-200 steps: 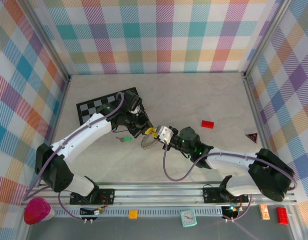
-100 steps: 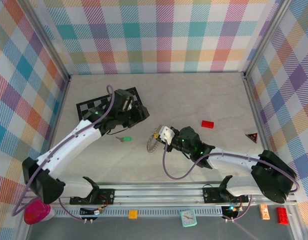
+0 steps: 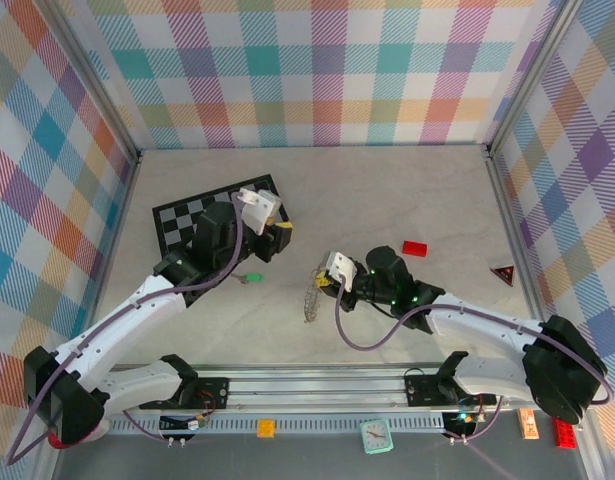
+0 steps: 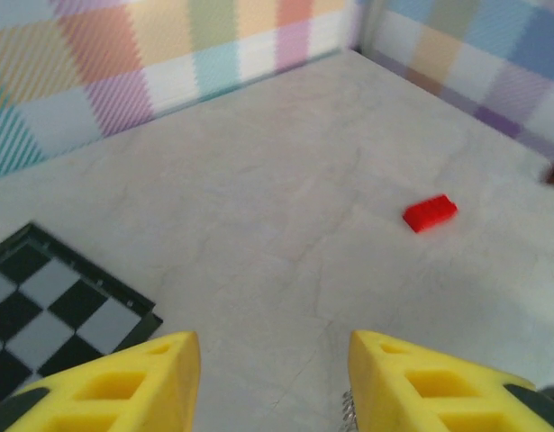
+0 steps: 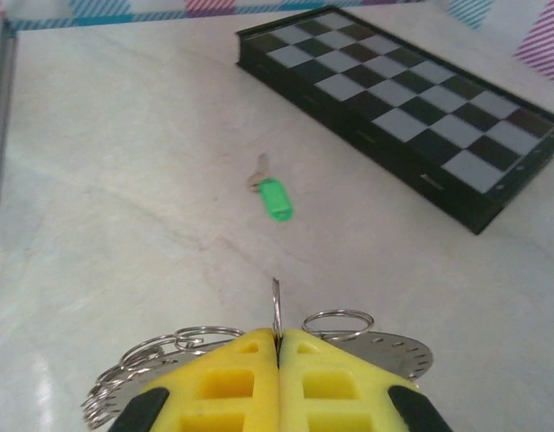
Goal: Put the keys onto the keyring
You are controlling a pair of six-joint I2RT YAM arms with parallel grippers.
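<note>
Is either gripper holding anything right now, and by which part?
The right gripper is shut on the keyring, pinching one of its small wire rings between the fingertips. The left gripper is open and holds nothing.

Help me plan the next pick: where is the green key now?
Top view: the green key lies left of centre, beside the chessboard's near edge, left of the keyring.
</note>
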